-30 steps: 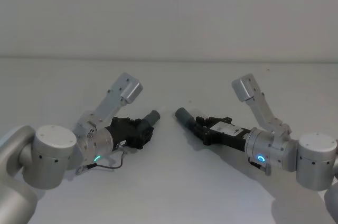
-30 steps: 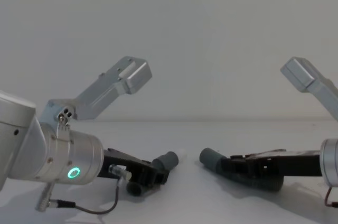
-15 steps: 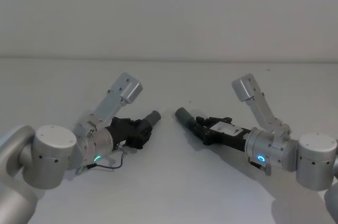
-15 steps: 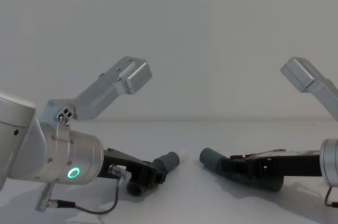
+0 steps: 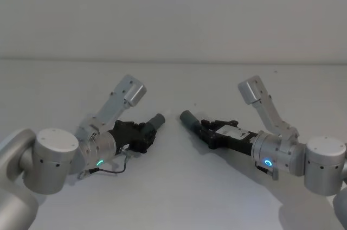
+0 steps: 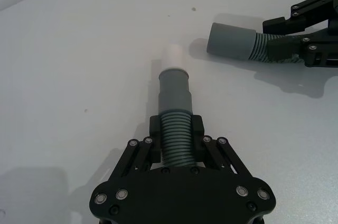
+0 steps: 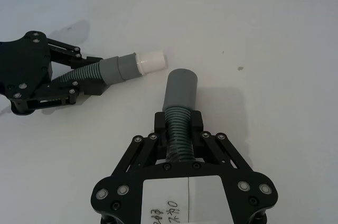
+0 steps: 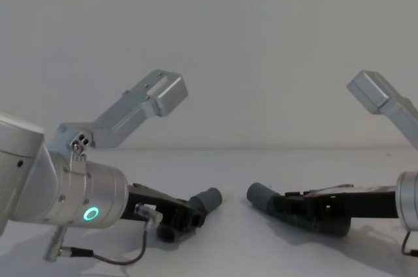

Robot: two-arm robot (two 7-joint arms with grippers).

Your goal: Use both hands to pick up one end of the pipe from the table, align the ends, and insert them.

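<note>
White tabletop (image 5: 173, 192) lies beneath two low arms. The left gripper (image 6: 176, 129) is clamped on the ribs of the left hose piece (image 6: 175, 147), whose cuff (image 6: 174, 89) ends in a white tip (image 6: 172, 57). The right gripper (image 7: 178, 123) is clamped on the right hose piece (image 7: 177, 134), its plain cuff (image 7: 180, 89) near that tip but apart.

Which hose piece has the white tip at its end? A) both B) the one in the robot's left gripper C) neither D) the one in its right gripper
B: the hose in the left gripper ends in a white tip; the other hose, in the right gripper, ends in a plain grey cuff.
</note>
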